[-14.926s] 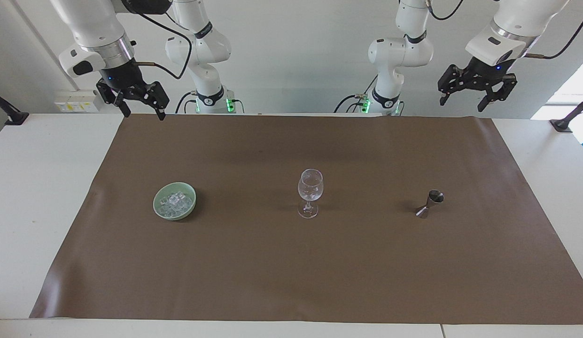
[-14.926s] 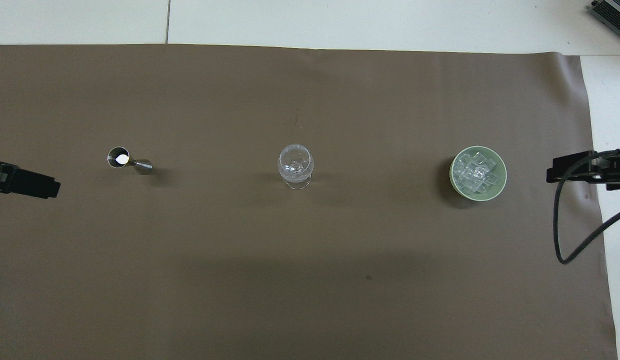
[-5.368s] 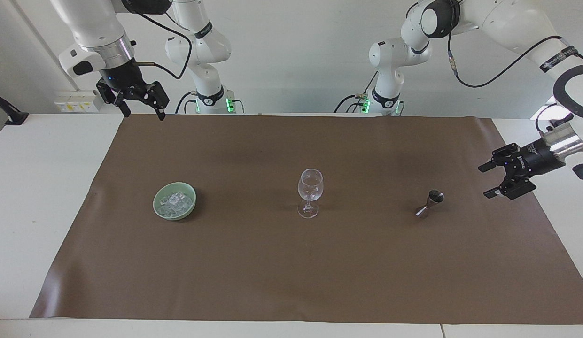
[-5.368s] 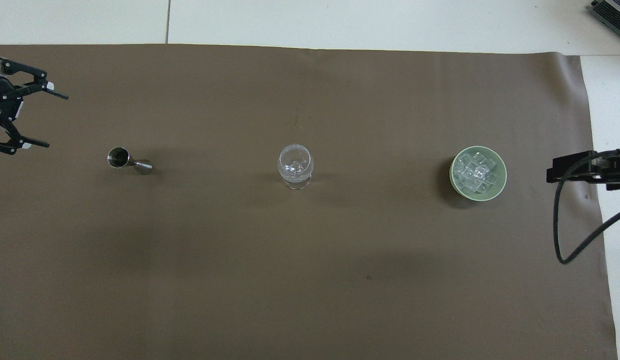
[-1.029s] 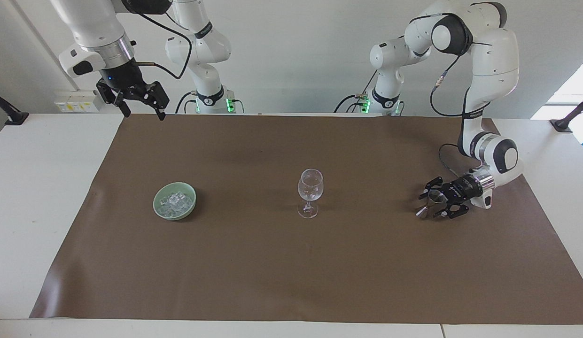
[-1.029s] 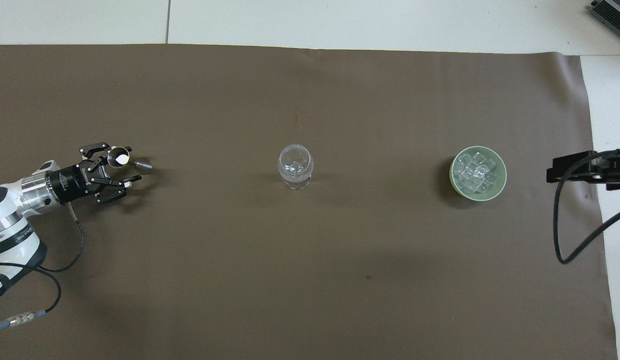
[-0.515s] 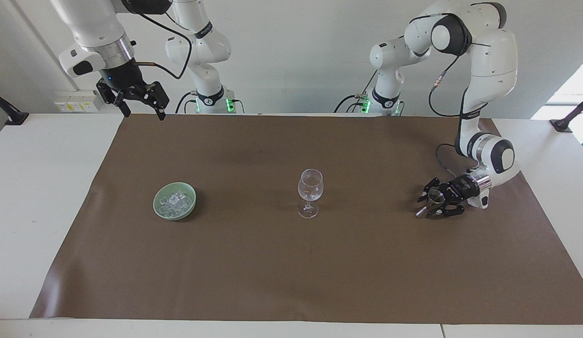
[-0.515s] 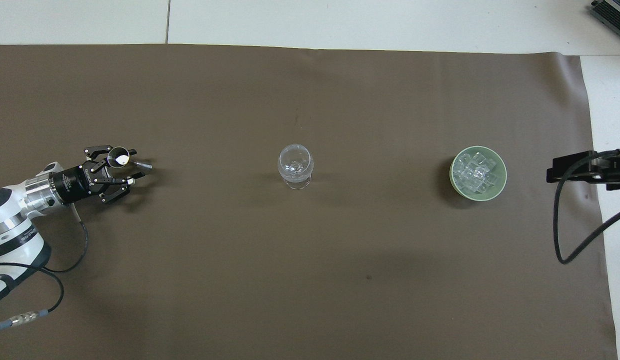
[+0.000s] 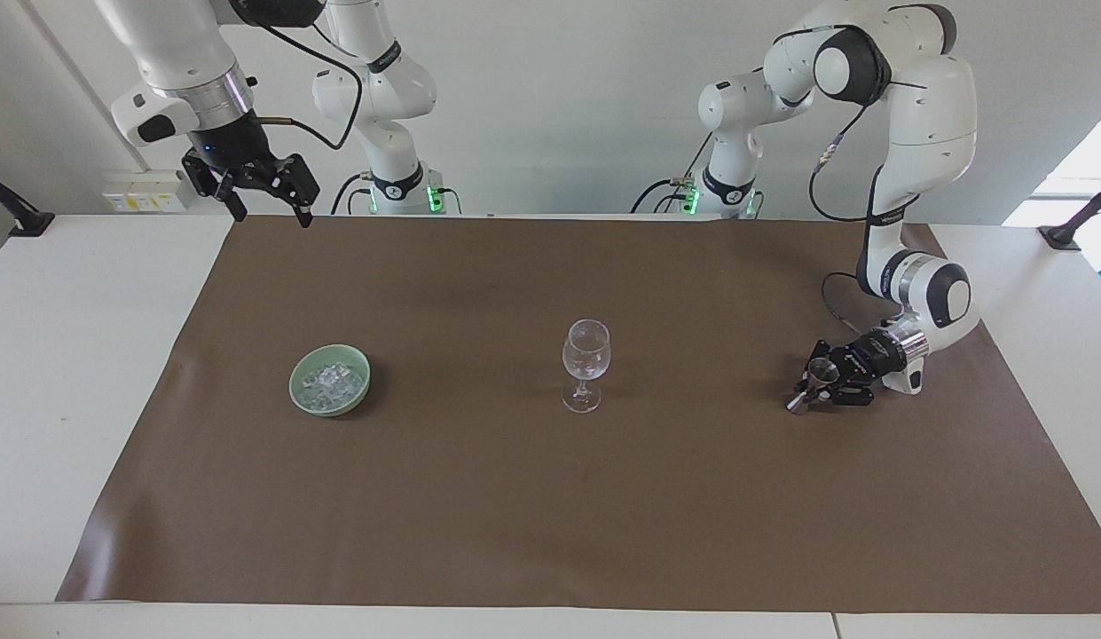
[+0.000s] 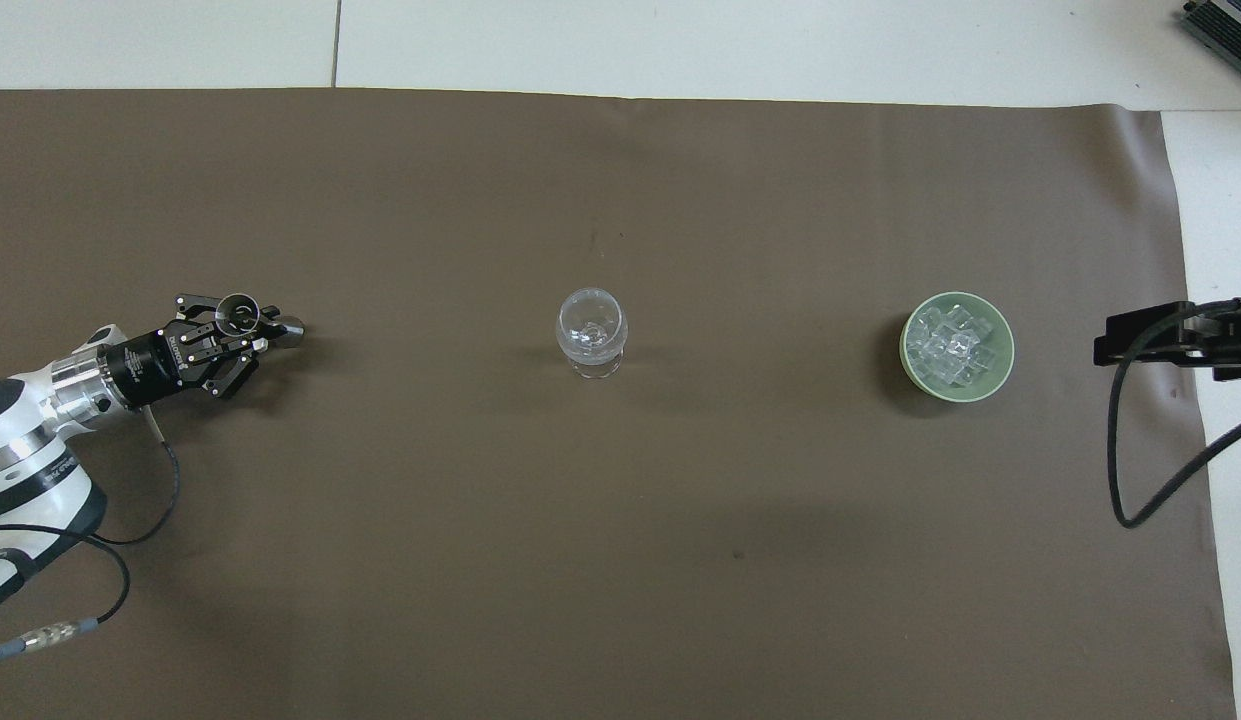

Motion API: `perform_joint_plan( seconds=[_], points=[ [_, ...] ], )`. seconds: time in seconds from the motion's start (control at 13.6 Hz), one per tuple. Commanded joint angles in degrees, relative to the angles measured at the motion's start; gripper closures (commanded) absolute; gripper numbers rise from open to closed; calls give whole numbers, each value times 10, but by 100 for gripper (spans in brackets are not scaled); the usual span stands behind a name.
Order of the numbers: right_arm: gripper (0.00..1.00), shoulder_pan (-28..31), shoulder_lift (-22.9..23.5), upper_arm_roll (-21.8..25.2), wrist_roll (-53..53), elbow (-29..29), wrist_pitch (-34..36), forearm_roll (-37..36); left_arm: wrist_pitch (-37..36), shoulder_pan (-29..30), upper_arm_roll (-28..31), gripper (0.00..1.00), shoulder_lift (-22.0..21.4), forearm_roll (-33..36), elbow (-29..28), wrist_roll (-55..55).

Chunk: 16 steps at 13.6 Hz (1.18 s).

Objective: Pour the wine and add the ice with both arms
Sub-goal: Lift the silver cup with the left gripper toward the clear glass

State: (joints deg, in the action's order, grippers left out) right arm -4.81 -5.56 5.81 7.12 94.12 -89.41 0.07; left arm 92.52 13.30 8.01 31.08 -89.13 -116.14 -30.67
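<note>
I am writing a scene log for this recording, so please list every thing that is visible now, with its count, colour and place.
wine glass: one, clear, upright at the middle of the mat.
jigger: one, silver metal, standing on the mat toward the left arm's end.
bowl: one, pale green, on the mat toward the right arm's end.
ice: a heap of small clear cubes, in the bowl.
mat: one, brown, covering most of the table.
table: one, white.
left gripper: one, black, low at the jigger, fingers closed in around it.
right gripper: one, black, open, waiting raised over the mat's end beyond the bowl.
</note>
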Motion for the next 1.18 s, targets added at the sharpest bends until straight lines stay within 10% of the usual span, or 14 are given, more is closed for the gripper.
perform_joint_plan(
  seconds=[0.0,1.1],
  points=[
    [0,0,-2,2,-11,1,8,-2,-11,1,5,100,-3,-15,-13,6],
    [0,0,-2,2,-11,1,8,-2,4,-76,10,100,-101,-7,-24,-115]
  ],
)
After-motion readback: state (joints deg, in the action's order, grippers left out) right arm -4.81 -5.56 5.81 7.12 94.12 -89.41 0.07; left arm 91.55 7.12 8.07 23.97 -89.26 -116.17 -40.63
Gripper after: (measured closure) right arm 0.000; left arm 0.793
